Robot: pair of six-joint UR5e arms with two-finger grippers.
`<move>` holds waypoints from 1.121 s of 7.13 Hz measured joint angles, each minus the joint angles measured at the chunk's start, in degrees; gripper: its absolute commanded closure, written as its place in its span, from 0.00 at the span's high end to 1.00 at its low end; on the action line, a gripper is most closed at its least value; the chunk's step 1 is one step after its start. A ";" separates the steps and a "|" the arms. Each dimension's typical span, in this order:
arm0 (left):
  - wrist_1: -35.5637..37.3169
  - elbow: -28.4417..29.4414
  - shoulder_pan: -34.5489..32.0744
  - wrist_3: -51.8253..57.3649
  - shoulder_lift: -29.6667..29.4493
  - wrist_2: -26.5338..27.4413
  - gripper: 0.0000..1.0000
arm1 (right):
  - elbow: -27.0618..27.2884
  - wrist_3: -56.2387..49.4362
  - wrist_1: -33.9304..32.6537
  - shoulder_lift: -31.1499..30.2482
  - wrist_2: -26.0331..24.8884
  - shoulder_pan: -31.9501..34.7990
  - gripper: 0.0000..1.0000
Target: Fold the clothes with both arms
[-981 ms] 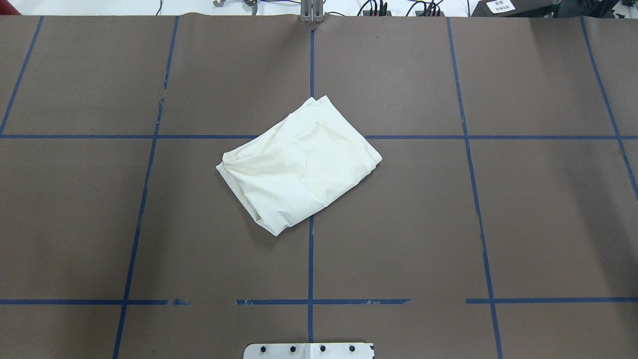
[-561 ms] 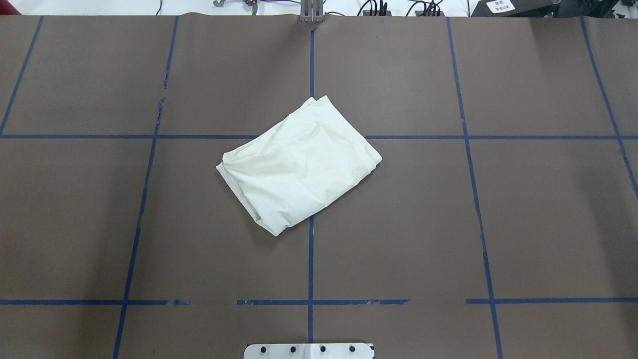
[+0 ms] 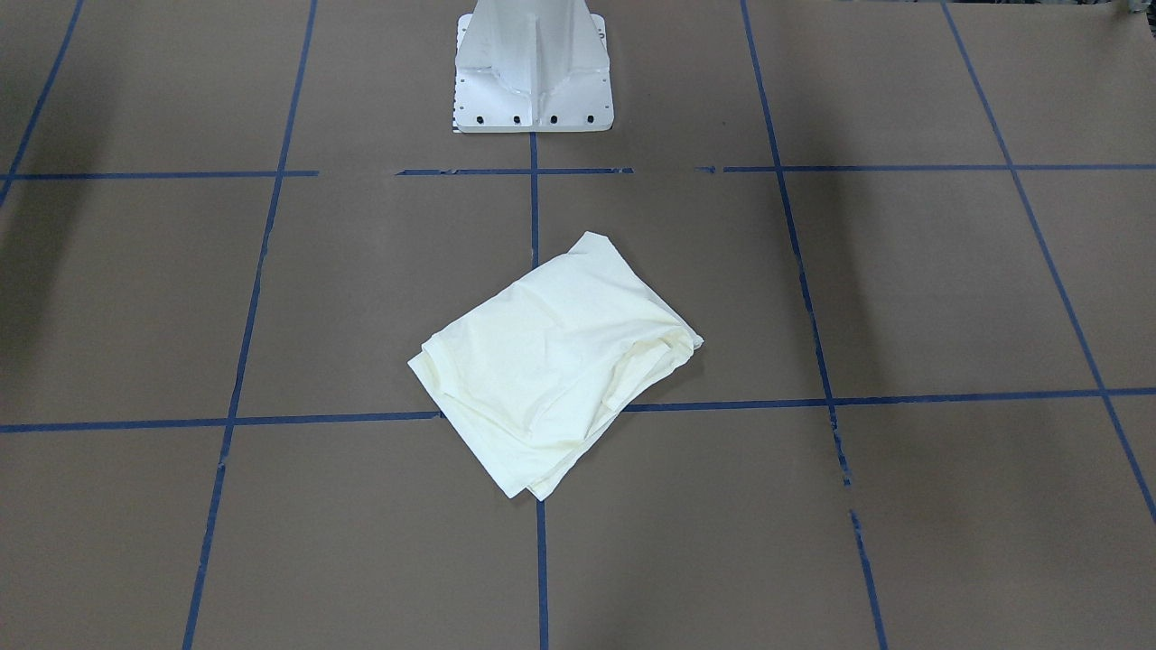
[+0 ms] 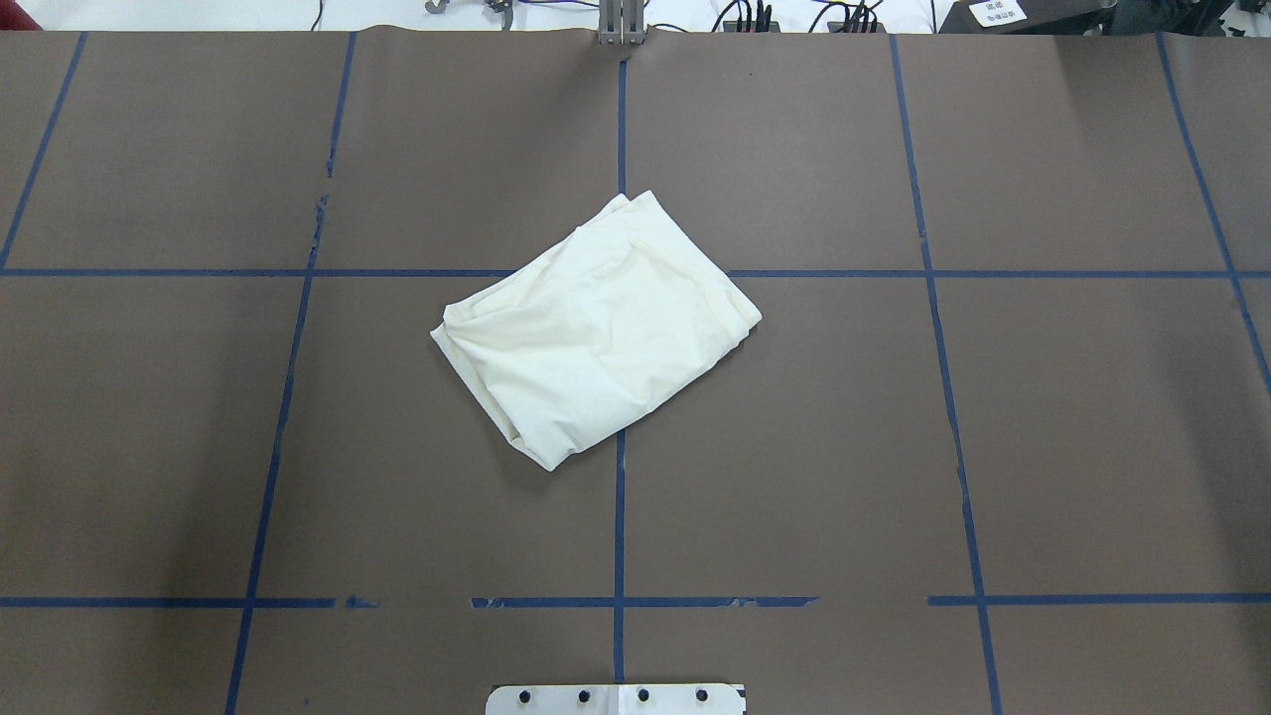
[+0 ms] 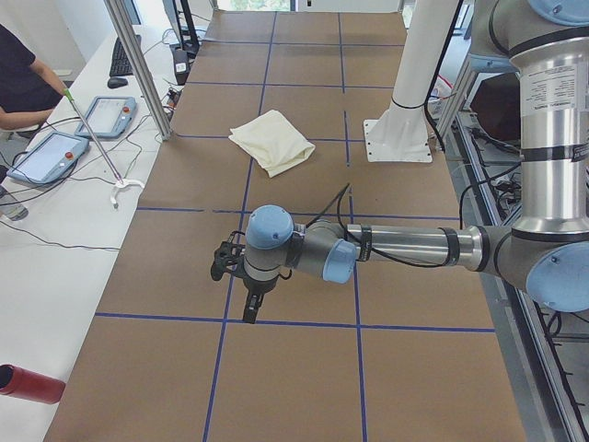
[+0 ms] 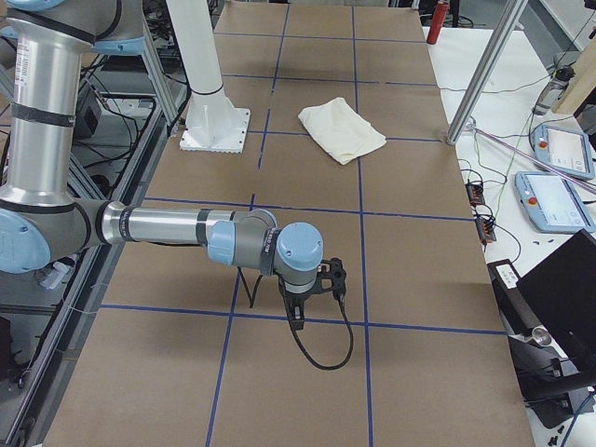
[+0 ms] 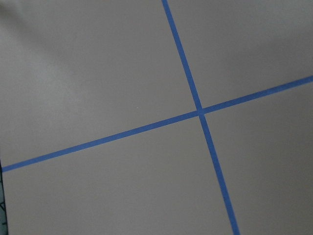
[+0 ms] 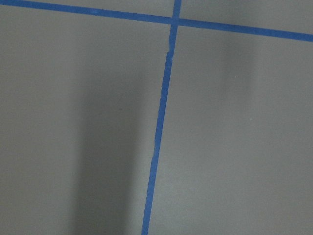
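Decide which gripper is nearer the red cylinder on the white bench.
Left. The left gripper hovers over the table end nearest the red cylinder; the right gripper hangs over the opposite end, the shirt lying between them.

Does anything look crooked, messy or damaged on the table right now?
The folded shirt lies askew, turned diagonally to the blue tape grid, its layers bunched unevenly at one corner. The tape line nearest the base plate is torn, with gaps.

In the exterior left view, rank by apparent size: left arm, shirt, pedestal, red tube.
1. left arm, nearest the camera, so it looks enlarged
2. pedestal
3. shirt
4. red tube, cut off by the edge
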 measured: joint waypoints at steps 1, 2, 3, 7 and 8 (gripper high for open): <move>-0.18 0.28 0.88 -1.90 0.11 -1.82 1.00 | -0.31 -0.01 0.00 -0.02 0.59 0.00 1.00; -0.24 0.58 1.22 -2.58 0.40 -2.72 1.00 | -0.42 -0.03 0.01 0.00 0.76 0.00 1.00; -0.05 0.75 1.27 -2.81 0.68 -3.06 1.00 | -0.42 -0.03 0.05 0.09 0.75 0.00 1.00; 4.67 0.62 -1.21 -2.44 0.21 -2.73 1.00 | 0.20 1.34 0.16 0.32 0.57 0.04 1.00; 6.57 0.39 -1.46 -1.40 0.04 -2.71 1.00 | 0.35 1.58 0.17 0.34 0.56 0.02 1.00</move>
